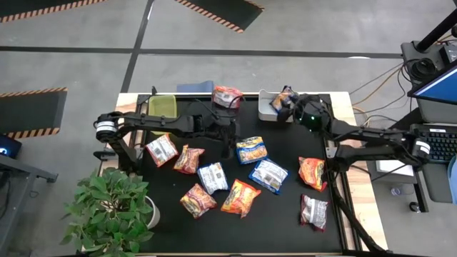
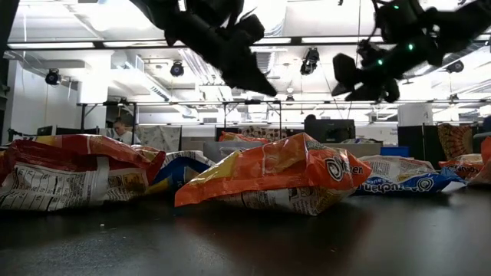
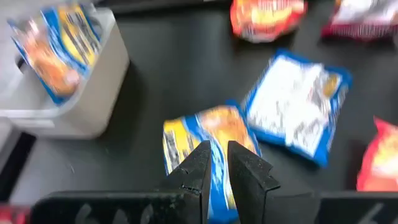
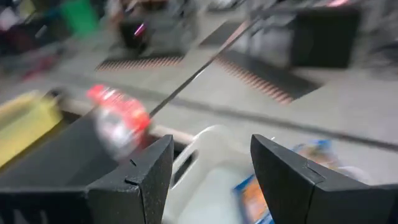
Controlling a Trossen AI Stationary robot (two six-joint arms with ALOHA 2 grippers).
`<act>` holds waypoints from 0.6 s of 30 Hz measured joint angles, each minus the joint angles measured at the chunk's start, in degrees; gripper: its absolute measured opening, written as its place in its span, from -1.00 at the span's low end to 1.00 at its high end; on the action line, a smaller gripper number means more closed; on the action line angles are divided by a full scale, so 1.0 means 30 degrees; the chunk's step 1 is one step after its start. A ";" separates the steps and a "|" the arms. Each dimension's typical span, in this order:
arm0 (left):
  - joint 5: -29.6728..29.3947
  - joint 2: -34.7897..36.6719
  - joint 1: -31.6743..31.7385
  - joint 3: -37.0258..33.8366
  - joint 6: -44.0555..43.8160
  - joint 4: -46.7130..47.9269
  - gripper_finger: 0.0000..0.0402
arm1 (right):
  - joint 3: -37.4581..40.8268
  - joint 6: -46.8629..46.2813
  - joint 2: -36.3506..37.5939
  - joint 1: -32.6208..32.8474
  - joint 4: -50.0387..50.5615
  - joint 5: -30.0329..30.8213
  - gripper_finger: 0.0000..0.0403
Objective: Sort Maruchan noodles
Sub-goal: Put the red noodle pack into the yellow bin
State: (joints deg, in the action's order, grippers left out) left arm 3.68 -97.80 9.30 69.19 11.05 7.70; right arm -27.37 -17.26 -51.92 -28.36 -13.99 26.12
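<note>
Overhead, the right gripper [image 1: 285, 108] hangs at the white bin [image 1: 268, 108] on the table's far edge; only its wrist view shows the fingers [image 4: 140, 177] spread wide and empty, a blue-and-yellow packet [image 4: 252, 199] lying in the bin beneath. The left gripper [image 3: 216, 163], fingers nearly closed on nothing, hovers over another blue-and-yellow packet [image 1: 251, 150] mid-table. Remaining noodle packets [image 1: 240, 198] lie scattered across the black table [image 1: 285, 214].

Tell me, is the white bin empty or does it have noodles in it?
Not empty. A blue-and-yellow noodle packet sits in the white bin, and the open right gripper hovers above it.
</note>
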 joint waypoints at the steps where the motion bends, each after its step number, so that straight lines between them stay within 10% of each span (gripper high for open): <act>1: -0.0001 0.0000 -0.0013 0.0000 -0.0007 0.0496 -0.81 | -0.0610 -0.0236 0.0000 0.0000 0.1322 -0.1068 0.01; 11: 0.0000 0.0015 -0.0144 0.0000 -0.2413 0.6523 -0.81 | -0.4402 -0.1768 -0.0627 0.0007 1.1560 -1.2130 0.01; 18: -0.0006 0.0029 -0.0565 0.0000 -0.6852 1.0856 -0.81 | -0.4014 -0.1556 -0.0605 0.0298 1.2599 -1.3160 0.01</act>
State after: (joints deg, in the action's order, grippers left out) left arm 3.67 -97.71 7.61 69.19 -9.51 40.27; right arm -39.41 -21.93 -53.74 -27.46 23.80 -13.36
